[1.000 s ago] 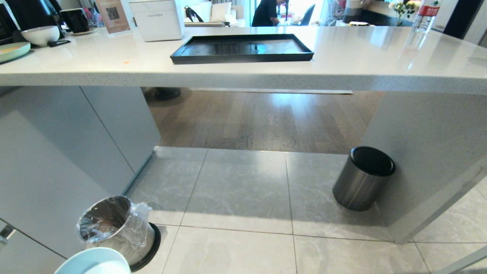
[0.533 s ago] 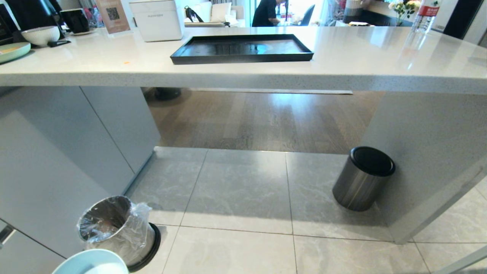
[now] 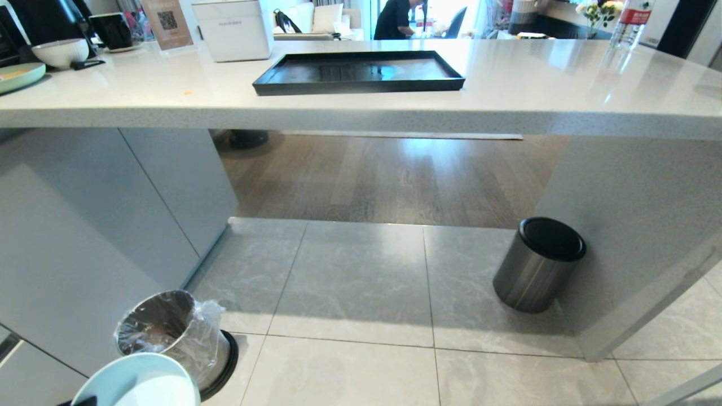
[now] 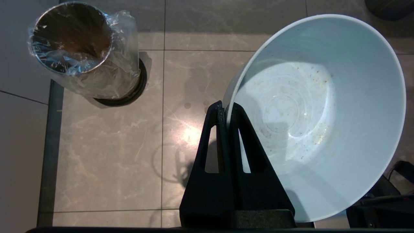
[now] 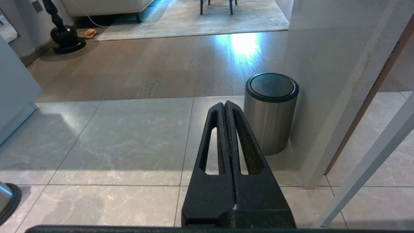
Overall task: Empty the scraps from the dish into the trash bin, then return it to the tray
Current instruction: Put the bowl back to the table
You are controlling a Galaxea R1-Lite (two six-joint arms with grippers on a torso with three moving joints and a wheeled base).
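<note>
Rising further into head view, dish [image 3: 138, 383] pinched by left fingers [image 4: 223, 111], near trash bin [image 3: 169, 330]

A: What stands on the worktop [image 3: 536, 84]?
B: At the far left a white ribbed bowl [image 3: 60, 52], a black mug [image 3: 111, 29] and a sign with a QR code [image 3: 167, 22]. A white box [image 3: 234, 28] is beside the sign, and a water bottle [image 3: 630, 22] at the far right.
A: And on the floor?
B: A steel cylinder with a flat black top [image 3: 538, 264], beside the worktop's support. A person [image 3: 397, 18] sits in the background.
</note>
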